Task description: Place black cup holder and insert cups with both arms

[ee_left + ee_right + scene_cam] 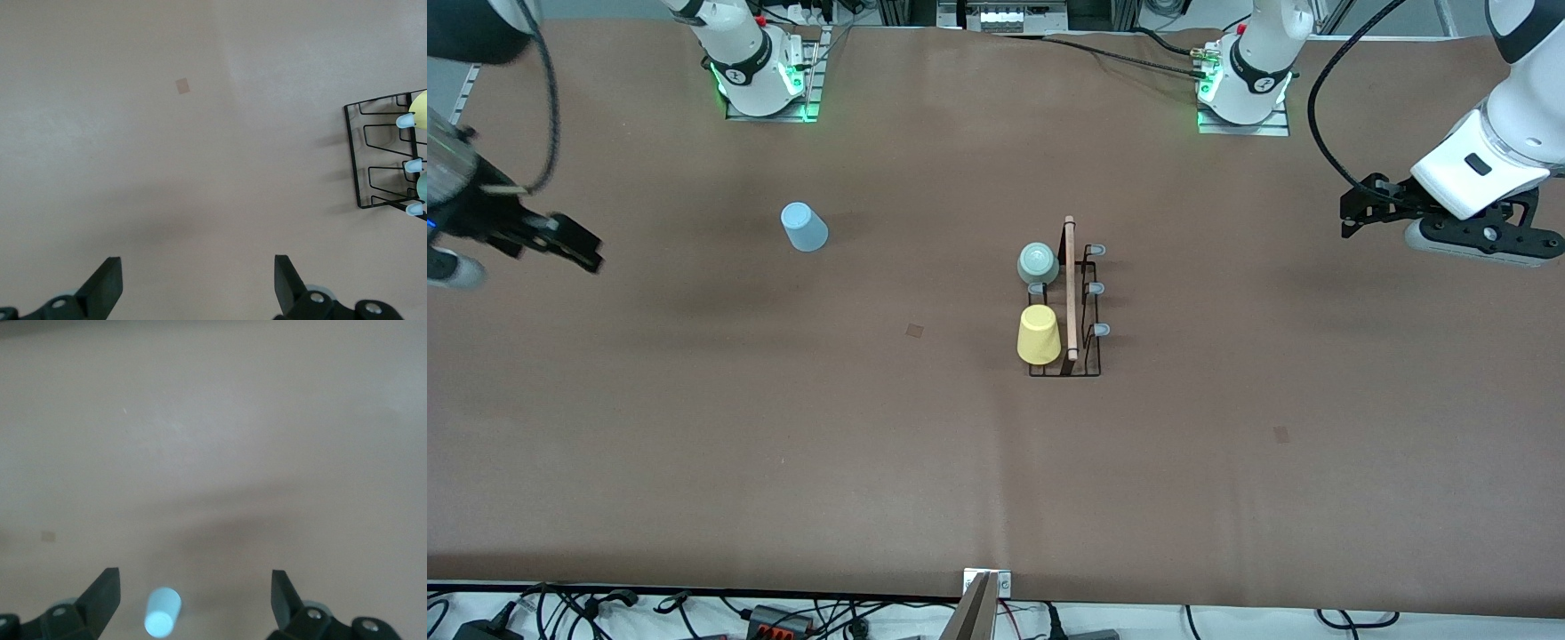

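The black cup holder (1083, 307) stands mid-table, its wooden rod handle (1071, 284) on top. The pale grey-green cup (1038, 263) and the yellow cup (1040, 334) sit on its pegs on the side toward the right arm's end. Three grey-tipped pegs on its other side are bare. The light blue cup (804, 227) stands alone on the table toward the right arm's end. My right gripper (587, 251) is open and empty, in the air near that end; its wrist view (195, 600) shows the blue cup (163, 612) below. My left gripper (1348, 215) is open and empty toward the left arm's end (197, 287), with the rack (373, 153) off to one side.
Two small brown patches mark the brown table cover (914, 330) (1281, 434). The arm bases (763, 76) (1249, 84) stand at the table's edge farthest from the front camera. Cables lie along the edge nearest it (783, 613).
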You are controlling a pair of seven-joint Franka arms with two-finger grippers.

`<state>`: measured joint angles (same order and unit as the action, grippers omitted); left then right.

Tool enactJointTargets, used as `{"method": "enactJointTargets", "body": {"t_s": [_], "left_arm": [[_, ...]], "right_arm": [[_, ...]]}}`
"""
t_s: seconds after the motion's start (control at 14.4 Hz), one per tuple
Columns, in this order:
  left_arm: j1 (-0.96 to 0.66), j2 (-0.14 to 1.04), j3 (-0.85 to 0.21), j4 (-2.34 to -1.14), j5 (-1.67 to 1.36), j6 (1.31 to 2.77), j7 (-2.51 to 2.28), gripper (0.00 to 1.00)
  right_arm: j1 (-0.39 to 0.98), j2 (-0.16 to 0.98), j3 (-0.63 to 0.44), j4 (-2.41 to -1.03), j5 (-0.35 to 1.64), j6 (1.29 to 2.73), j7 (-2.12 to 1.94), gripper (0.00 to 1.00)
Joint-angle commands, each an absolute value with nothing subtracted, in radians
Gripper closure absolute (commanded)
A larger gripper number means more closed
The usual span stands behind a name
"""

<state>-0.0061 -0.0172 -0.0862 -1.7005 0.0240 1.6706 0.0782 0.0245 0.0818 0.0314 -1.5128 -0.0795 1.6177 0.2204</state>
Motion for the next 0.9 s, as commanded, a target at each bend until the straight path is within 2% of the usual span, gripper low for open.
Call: {"method": "enactJointTargets", "body": {"t_s": [0.0,0.14,0.83], "left_arm": [[0.000,-0.021,-0.087,-1.689,-0.003,1.657,0.084,0.00],[-0.002,-0.021,-0.089,-1.689,-0.003,1.657,0.084,0.00],[-0.002,-0.021,-0.089,-1.689,-0.003,1.657,0.084,0.00]], "right_arm": [[0.020,0.049,-0.009,-1.545,-0.014,1.571,0.164,0.00],[0.021,0.049,-0.038,-1.548,0.032,1.554,0.108,0.00],[0.021,0.052,-0.028,-1.542,-0.002,1.517,0.046,0.00]]}}
